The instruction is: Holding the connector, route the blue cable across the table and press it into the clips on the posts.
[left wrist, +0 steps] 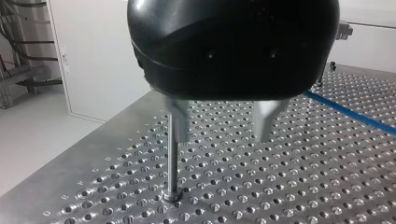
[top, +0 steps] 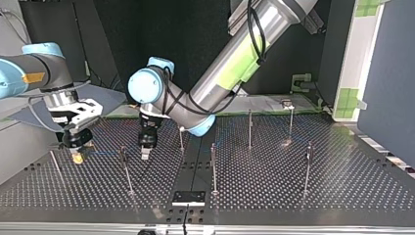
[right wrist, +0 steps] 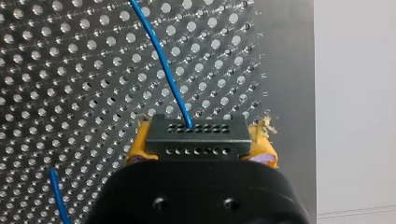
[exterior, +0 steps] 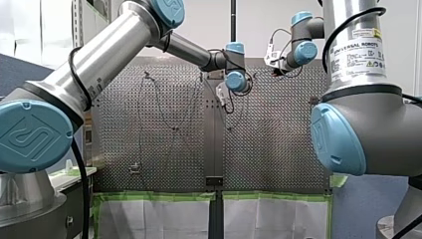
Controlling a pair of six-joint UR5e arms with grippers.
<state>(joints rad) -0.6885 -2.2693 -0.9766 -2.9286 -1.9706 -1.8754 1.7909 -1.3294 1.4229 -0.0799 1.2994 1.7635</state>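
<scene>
1. The right gripper [right wrist: 201,145] is clamped on the black connector [right wrist: 196,135]. Its yellow pads [right wrist: 136,148] squeeze the two ends, and it hangs over the perforated table [right wrist: 70,93].
2. The blue cable [right wrist: 161,60] comes out of the connector's hole-lined face and runs away ahead of the gripper, across the table. A second short stretch of blue shows down beside the gripper's body.
3. From across the table, in the top view, that right gripper [top: 77,147] sits at about nine o'clock, low over the surface.
4. The left gripper [top: 145,152] hangs at roughly eight o'clock, closer to the middle. It points straight down and is not far from the right one.
5. Seen from its own wrist, the left gripper [left wrist: 222,133] has its metal fingers [left wrist: 266,119] spread wide, with nothing between them.
6. A slim post [left wrist: 172,163] rises from the table right at one of those fingers. I cannot tell whether the two touch.
7. In the top view a clip-topped post [top: 126,171] stands between the two grippers. It is the nearest thing in the cable's way, and a faint blue line runs from the right gripper toward it.
8. More posts [top: 250,128] are scattered from six round to three o'clock, and a black plate [top: 188,197] lies at six o'clock.
</scene>
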